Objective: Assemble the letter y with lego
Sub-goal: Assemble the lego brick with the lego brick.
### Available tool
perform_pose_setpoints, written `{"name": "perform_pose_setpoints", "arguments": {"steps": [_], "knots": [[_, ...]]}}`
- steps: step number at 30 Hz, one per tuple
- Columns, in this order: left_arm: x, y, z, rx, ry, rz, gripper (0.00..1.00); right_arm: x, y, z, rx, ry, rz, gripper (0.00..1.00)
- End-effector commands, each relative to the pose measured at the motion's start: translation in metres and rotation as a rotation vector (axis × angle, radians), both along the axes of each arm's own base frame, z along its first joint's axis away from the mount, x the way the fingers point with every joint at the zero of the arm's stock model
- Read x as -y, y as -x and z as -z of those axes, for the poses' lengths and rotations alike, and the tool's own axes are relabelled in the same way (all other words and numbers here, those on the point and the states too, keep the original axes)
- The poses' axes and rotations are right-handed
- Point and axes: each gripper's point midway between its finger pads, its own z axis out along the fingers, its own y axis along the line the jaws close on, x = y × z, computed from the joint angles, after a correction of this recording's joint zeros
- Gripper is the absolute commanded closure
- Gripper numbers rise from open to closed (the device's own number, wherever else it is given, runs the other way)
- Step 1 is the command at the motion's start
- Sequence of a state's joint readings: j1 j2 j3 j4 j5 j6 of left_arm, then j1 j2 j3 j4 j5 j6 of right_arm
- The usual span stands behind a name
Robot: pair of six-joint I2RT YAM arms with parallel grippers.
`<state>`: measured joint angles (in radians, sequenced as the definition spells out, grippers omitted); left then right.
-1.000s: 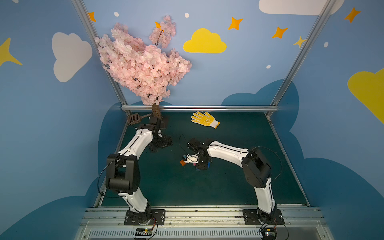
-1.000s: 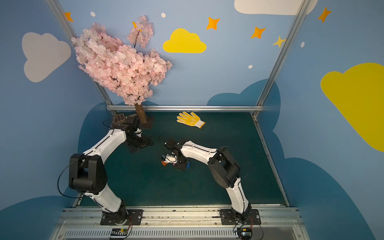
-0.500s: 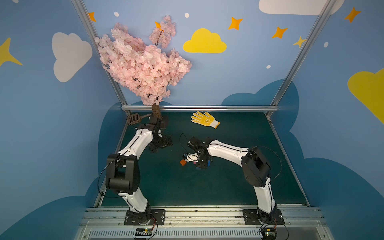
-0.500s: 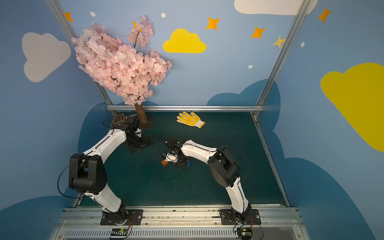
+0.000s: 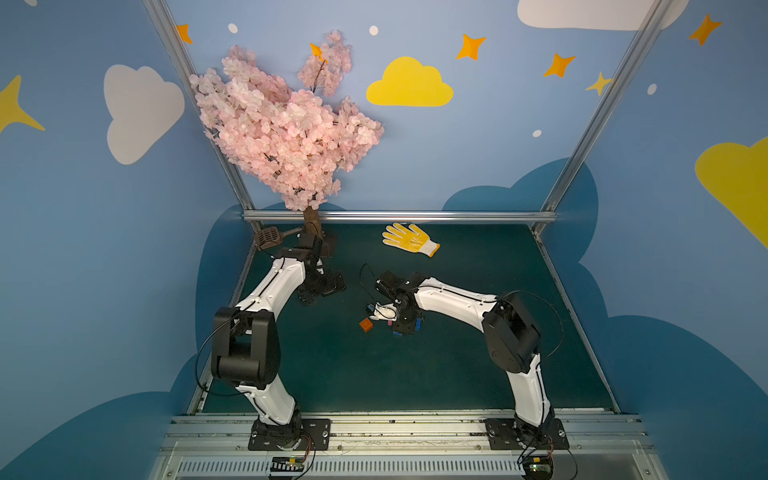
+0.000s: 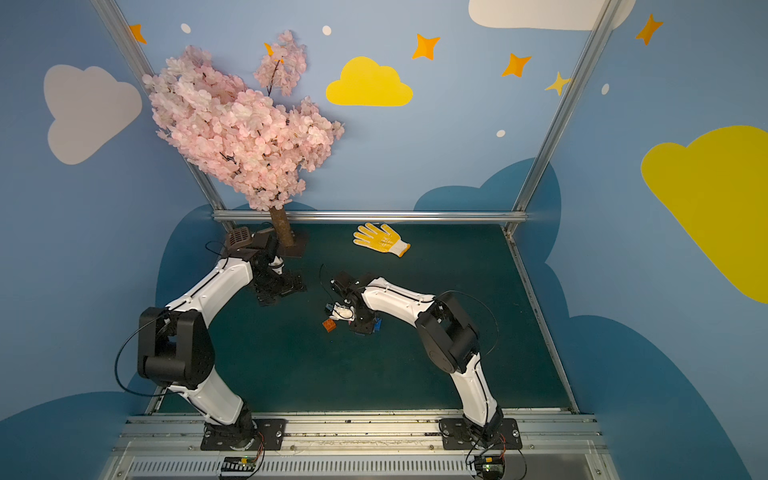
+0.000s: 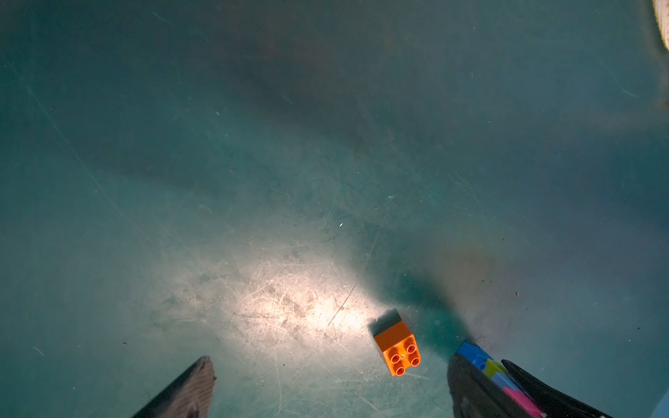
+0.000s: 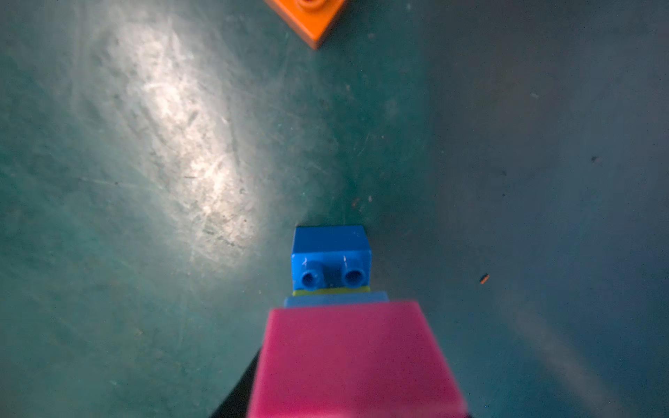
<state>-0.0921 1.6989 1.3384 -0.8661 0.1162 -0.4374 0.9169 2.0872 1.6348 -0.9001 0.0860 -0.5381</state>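
L gripper [image 5: 322, 289]: parked at the far side of the mat [image 5: 374, 374] near the tree trunk [image 5: 311, 222]. Its fingers [image 7: 188, 391] are spread wide, nothing btwn them, holding nothing. R gripper [image 5: 401, 326]: down at mid-mat on the part-built Y [image 7: 495, 369]. On the R wrist cam you get the pink brick [image 8: 356, 358] filling the foreground right where the jaws sit. Beyond it come the light blue brick [image 8: 336, 300], a sliver of lime brick [image 8: 331, 290], then the dark blue brick [image 8: 331, 249] at the far end w/ two studs facing the cam. That end looks to rest on the mat. One black finger [image 8: 237, 401] shows hard against the pink's side and the other is hidden, so you can't tell if the jaws are clamped on it or just loose around it. Orange brick [image 7: 397, 349] lies alone on the mat just beside the dark blue end, clear gap, not joined. Yellow glove [image 5: 409, 240] is well apart at the back.
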Motion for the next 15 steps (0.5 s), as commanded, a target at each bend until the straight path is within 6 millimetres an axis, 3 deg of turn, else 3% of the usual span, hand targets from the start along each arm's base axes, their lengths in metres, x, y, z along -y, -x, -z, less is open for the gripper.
{"name": "perform_pose_setpoints", "arguments": {"steps": [1,15], "knots": [[-0.0015,0.0043,-0.0003,-0.005,-0.002,0.004,0.00,0.0011,0.0010,0.0019,-0.026,0.010,0.009,0.57],[-0.0015,0.0044,0.0006,-0.008,-0.001,0.005,0.00,-0.0043,-0.0002,0.0102,-0.045,0.011,0.007,0.56]]}}
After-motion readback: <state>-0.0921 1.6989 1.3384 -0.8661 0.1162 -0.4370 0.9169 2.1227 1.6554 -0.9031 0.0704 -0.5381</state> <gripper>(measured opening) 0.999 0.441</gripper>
